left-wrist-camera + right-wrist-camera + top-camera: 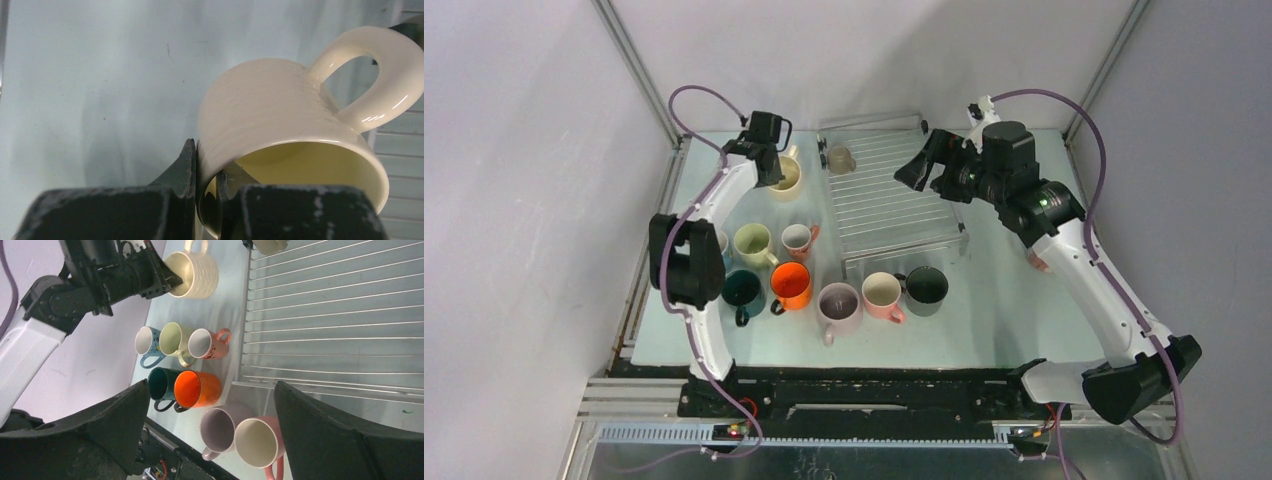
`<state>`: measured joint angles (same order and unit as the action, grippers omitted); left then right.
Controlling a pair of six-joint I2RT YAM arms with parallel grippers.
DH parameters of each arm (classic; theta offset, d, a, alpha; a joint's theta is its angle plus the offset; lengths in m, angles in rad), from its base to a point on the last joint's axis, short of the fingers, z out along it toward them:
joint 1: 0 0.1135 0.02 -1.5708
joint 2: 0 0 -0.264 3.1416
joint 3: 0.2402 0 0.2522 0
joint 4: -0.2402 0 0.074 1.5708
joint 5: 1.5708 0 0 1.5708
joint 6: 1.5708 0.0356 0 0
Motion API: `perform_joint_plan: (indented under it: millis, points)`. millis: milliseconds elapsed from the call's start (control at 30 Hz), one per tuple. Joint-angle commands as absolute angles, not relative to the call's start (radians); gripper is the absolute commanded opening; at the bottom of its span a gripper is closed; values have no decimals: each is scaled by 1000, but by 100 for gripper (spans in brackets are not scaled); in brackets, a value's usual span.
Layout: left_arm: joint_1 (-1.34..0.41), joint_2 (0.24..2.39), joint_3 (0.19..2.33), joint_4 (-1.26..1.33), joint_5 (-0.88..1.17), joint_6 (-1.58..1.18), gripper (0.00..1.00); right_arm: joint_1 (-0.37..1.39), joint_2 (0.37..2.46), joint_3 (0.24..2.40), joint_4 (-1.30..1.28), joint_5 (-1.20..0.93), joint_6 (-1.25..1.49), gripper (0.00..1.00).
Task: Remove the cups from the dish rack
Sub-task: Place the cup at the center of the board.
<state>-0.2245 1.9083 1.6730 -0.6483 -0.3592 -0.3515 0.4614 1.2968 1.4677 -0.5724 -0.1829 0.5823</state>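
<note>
One cream mug (280, 115) is clamped by its rim in the left gripper (205, 172) beside the dish rack (904, 205); the right gripper (212, 390) is held open above that rack.

Top camera looks down from the near edge over the whole table (1004, 300). Left wrist camera is pressed close to a cream mug (280, 110). Right wrist camera, farther off, faces the rack (325, 315). All 3 share that mug.
</note>
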Motion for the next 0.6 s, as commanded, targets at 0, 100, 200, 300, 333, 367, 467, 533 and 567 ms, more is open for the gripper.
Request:
perform_joint_plan:
  millis: [0,100,200,300,333,367,467,533,567]
  points:
    - [-205,1947,1813,-662,-320,-371,0,475,1267,1455,-581,-171,547,100]
    - [-195,1985,1835,-689,-306,-357,0,481,1269,1445,-578,-179,545,100]
    - [-181,2026,1870,-738,-272,-346,0,486,1273,1436,-573,-183,548,100]
    - [-175,2041,1866,-749,-246,-344,0,492,1278,1431,-566,-188,550,100]
    - [-174,2045,1863,-751,-242,-344,0,494,1281,1431,-565,-191,550,100]
    - [-171,2050,1859,-753,-239,-344,0,495,1282,1432,-565,-193,551,100]
    - [-163,2062,1849,-756,-225,-347,0,498,1284,1434,-567,-195,550,100]
    - [-157,2064,1838,-755,-214,-350,0,500,1285,1435,-569,-195,548,100]
    - [-157,2065,1833,-756,-209,-350,0,500,1285,1434,-570,-195,549,100]
